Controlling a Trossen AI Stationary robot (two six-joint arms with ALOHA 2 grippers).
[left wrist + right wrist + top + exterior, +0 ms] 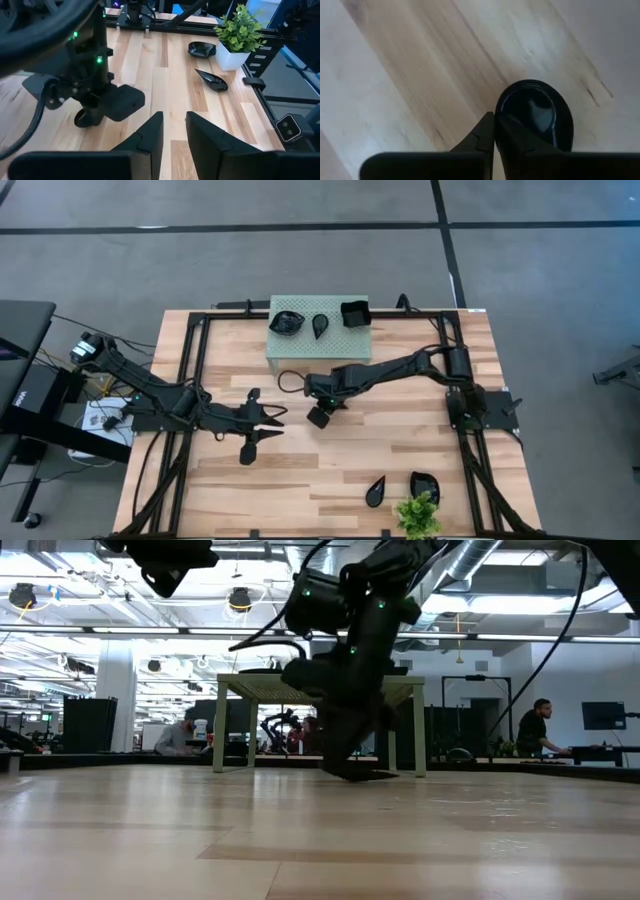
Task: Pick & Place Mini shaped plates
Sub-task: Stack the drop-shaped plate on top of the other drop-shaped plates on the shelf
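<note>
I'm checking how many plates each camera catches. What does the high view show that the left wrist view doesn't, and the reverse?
Only the high view shows the pale green stand with three black plates on it. Only the left wrist view shows the white pot under the plant. Both show the teardrop plate and rounded plate beside the plant, plus the right gripper low over the table and the left gripper.
</note>
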